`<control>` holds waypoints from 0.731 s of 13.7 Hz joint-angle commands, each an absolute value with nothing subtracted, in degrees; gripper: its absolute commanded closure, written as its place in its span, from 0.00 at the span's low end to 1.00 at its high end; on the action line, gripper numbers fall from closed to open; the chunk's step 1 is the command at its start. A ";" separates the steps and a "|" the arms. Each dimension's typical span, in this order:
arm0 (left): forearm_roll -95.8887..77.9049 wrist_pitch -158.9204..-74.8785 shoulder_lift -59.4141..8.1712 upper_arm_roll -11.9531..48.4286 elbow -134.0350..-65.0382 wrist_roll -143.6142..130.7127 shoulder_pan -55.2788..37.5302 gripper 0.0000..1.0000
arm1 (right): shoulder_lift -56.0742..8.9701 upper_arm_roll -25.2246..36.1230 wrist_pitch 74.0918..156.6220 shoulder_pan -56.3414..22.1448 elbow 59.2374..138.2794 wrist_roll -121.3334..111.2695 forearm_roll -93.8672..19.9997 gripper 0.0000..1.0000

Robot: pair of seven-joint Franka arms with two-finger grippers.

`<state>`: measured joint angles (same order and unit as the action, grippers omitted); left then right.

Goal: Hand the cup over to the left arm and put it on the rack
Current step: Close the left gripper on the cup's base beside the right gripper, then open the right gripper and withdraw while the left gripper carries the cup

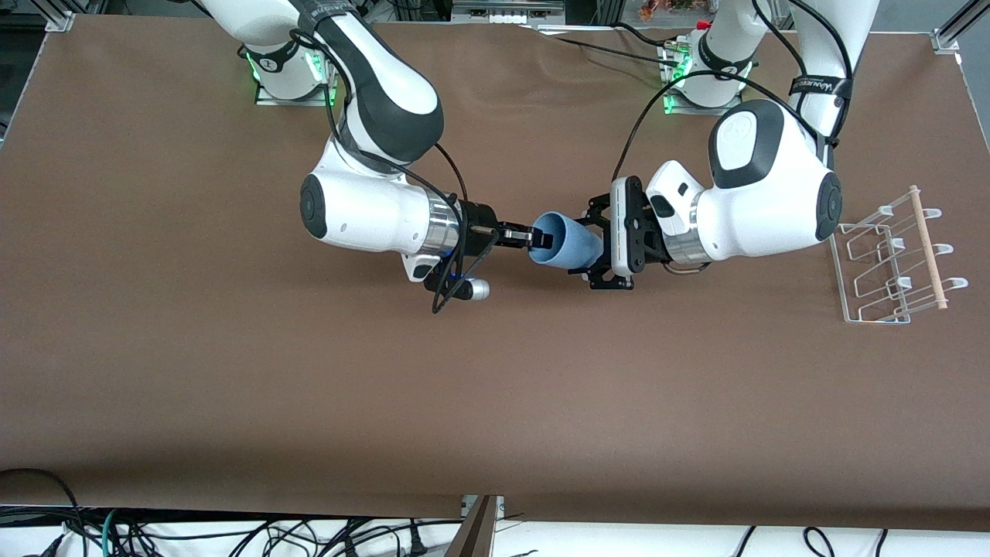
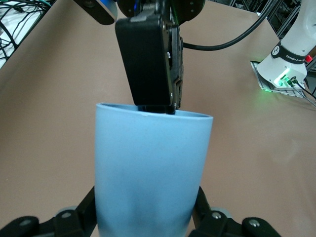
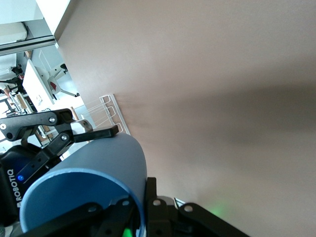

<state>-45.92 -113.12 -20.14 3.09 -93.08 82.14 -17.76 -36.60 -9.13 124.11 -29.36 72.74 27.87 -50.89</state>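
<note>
The light-blue plastic tumbler cup (image 1: 567, 241) lies horizontal in the air over the brown table's (image 1: 232, 387) centre. The right gripper (image 1: 534, 236) pinches its rim; the left gripper (image 1: 599, 249) is clamped around its base. The white wire rack (image 1: 889, 259) sits near the table's edge at the left arm's end, well apart.

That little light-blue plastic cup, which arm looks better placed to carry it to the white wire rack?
Left. The left gripper already clasps the light-blue plastic cup, and the white wire rack lies at its end of the table.
</note>
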 commanded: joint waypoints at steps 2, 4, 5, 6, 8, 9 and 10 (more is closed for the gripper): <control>-47.29 -112.68 -19.16 2.64 -93.52 84.29 -17.05 0.88 | -37.00 -9.49 123.05 -28.66 70.58 28.04 -51.68 0.00; -46.94 -111.89 -19.07 2.64 -93.43 84.29 -16.70 0.88 | -37.00 -9.58 122.61 -27.51 69.53 28.21 -51.68 0.00; -46.85 -110.93 -18.90 2.55 -93.34 84.11 -16.35 0.88 | -36.91 -9.58 122.09 -26.99 69.09 28.21 -51.68 0.00; -46.67 -109.87 -18.46 2.46 -93.34 83.94 -16.00 0.88 | -36.57 -9.58 121.21 -26.11 68.91 28.21 -51.68 0.00; -46.15 -106.81 -18.19 1.94 -93.34 83.59 -15.21 0.88 | -36.04 -9.49 119.45 -24.27 68.73 28.21 -51.59 0.00; -43.97 -106.09 -18.28 2.02 -93.25 83.15 -14.77 0.88 | -35.86 -9.41 118.75 -23.39 68.73 28.21 -51.59 0.00; -40.81 -105.74 -18.19 2.02 -93.25 81.49 -14.42 0.88 | -34.73 -9.23 117.87 -22.33 68.73 28.21 -51.33 0.00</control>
